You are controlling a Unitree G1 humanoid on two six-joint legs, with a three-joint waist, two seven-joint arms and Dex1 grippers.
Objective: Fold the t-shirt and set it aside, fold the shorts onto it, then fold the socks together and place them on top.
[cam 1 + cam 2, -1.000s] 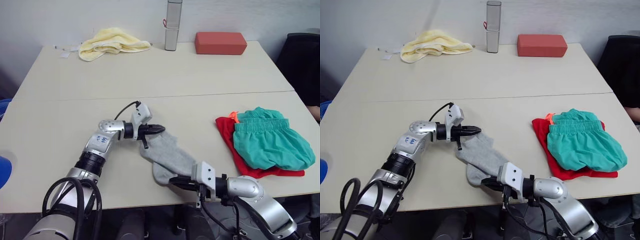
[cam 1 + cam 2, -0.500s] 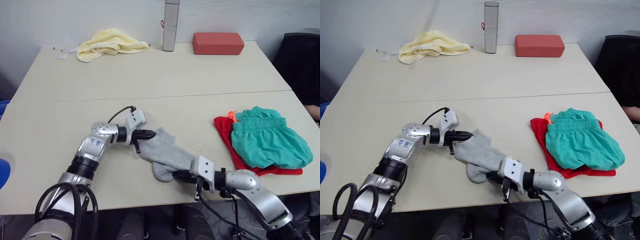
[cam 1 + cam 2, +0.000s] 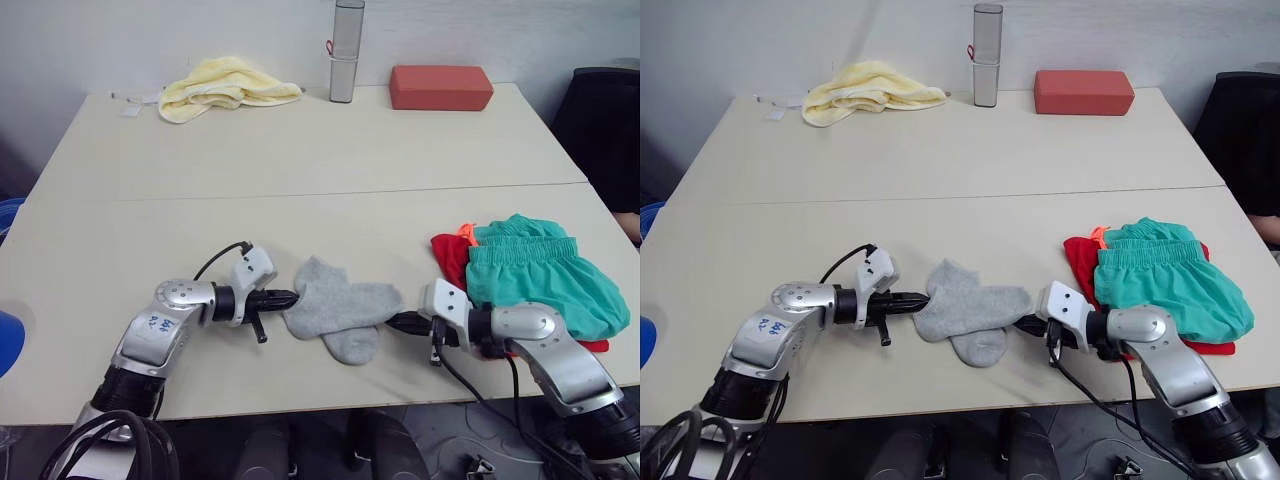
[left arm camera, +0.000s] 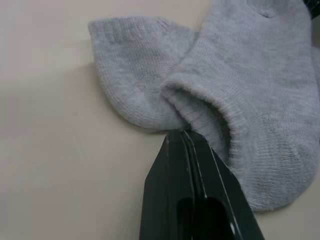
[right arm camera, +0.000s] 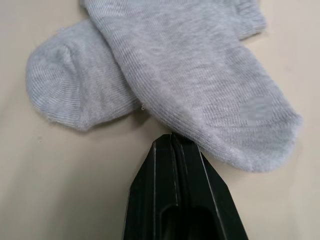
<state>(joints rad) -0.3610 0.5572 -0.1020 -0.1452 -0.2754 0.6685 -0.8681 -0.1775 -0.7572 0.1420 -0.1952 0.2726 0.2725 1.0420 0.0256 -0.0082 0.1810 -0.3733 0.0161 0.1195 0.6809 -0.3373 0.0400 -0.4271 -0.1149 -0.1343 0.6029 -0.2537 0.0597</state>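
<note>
Both grippers are pinching the grey socks (image 3: 340, 308) near the table's front edge: left gripper (image 3: 288, 297) clamped on the cuff end, right gripper (image 3: 396, 321) on the toe end. I'd fold the socks together, then carry them onto the shorts (image 3: 535, 283) without snagging the t-shirt (image 3: 452, 259).

Colours as I log them from my station. Socks (image 3: 340, 308): plain light grey, fine ribbed knit, no pattern. T-shirt (image 3: 449, 258): bright red, plain. Shorts (image 3: 535, 283): teal-green, with an orange drawstring (image 3: 466, 232) at the waistband. Towel (image 3: 225, 85): pale yellow. Block (image 3: 441, 87): brick red. Upright canister (image 3: 346, 50): silver-grey, with a small red tag. Table (image 3: 300, 160): pale beige, unpatterned. Left gripper (image 3: 288, 297) and right gripper (image 3: 392, 321): black fingers on silver-grey arms.
</note>
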